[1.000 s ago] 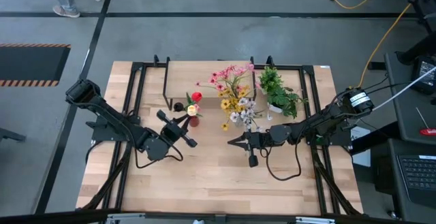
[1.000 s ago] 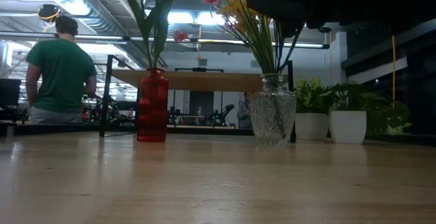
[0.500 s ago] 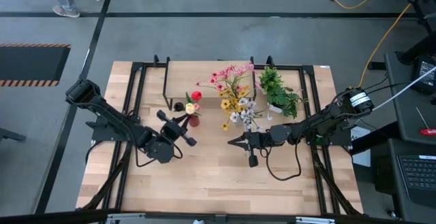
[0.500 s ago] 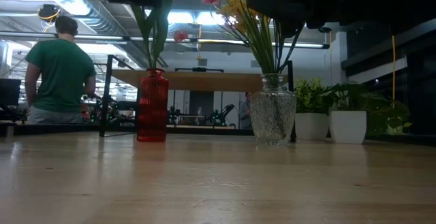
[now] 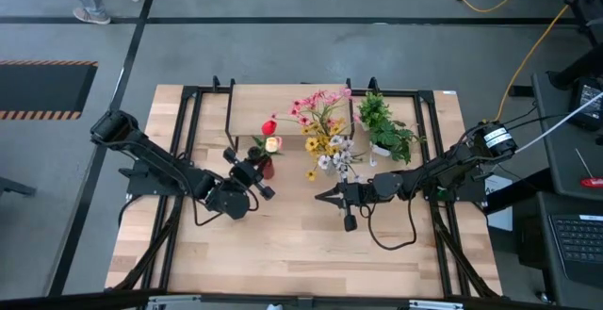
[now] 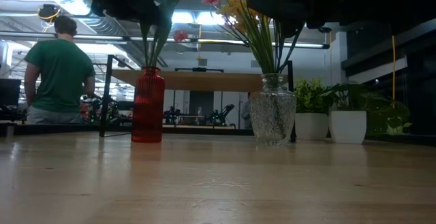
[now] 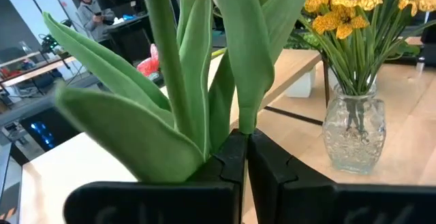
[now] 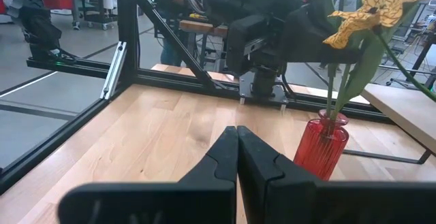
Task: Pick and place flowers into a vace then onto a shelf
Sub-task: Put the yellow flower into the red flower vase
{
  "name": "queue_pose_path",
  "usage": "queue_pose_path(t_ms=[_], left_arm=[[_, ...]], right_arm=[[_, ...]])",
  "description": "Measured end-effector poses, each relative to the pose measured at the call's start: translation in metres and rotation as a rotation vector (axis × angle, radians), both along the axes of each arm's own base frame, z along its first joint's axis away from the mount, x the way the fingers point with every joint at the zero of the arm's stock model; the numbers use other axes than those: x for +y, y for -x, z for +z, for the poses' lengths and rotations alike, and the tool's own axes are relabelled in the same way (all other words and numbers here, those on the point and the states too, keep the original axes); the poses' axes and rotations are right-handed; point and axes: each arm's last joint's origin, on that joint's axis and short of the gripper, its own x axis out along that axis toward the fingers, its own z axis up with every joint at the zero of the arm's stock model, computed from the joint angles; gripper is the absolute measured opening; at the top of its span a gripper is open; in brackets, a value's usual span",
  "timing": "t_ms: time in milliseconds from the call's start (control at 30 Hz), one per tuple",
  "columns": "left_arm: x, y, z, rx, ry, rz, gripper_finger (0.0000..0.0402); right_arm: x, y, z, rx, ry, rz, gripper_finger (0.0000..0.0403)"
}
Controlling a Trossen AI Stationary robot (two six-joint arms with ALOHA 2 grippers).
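Observation:
A red ribbed vase [image 6: 148,106] stands on the table and holds flowers [image 5: 271,136] with red and yellow blooms and broad green leaves [image 7: 204,81]. My left gripper [image 5: 256,171] [image 7: 246,142] is shut at these leaves, just above the vase's neck. A clear glass vase [image 6: 272,118] [image 7: 354,132] to its right holds a bunch of pink, yellow and white flowers [image 5: 323,126]. The shelf [image 6: 204,81] stands behind both vases. My right gripper [image 5: 318,197] [image 8: 236,130] is shut and empty, right of the red vase [image 8: 323,146] and pointing at it. My left gripper is shut and empty against the flowers' green leaves and stems [image 7: 230,125], low down where they come together above the red vase's neck. The fingers come in about level from the table's left. The flowers stay in the vase, whose base [image 6: 146,139] is on the table.
A bushy green plant in a white pot [image 5: 386,131] [image 6: 349,125] stands at the far right. Black frame bars [image 5: 188,112] run along the table's sides. The near half of the tabletop [image 5: 301,253] is bare wood. A person in a green shirt [image 6: 61,71] stands beyond the table.
My left gripper has moved down a little, beside the red vase. The red and yellow blooms have swung toward the far edge, and the red vase has shifted slightly to the left. My right arm has kept still.

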Motion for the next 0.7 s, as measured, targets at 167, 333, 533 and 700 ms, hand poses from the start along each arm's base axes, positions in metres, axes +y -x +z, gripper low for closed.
queue_pose_path(t_ms=[167, 333, 533, 700], left_arm=[[0.0002, 0.0004, -0.0006, 0.016, -0.010, -0.001, 0.0021], [-0.0004, 0.0006, -0.0006, 0.031, -0.022, -0.006, 0.0057], [-0.0003, 0.0007, -0.0003, 0.038, -0.030, -0.003, 0.0117], [-0.0049, 0.0020, 0.0043, 0.063, -0.055, -0.032, 0.0158]], right_arm=[[0.0000, 0.0000, 0.0000, 0.000, 0.000, 0.000, 0.0005], [0.0000, 0.0000, 0.0000, 0.000, 0.000, 0.000, 0.0005], [0.0000, 0.0000, 0.0000, 0.000, 0.000, 0.000, 0.0005], [0.0000, 0.0001, 0.0000, 0.000, 0.000, 0.000, 0.0005]])
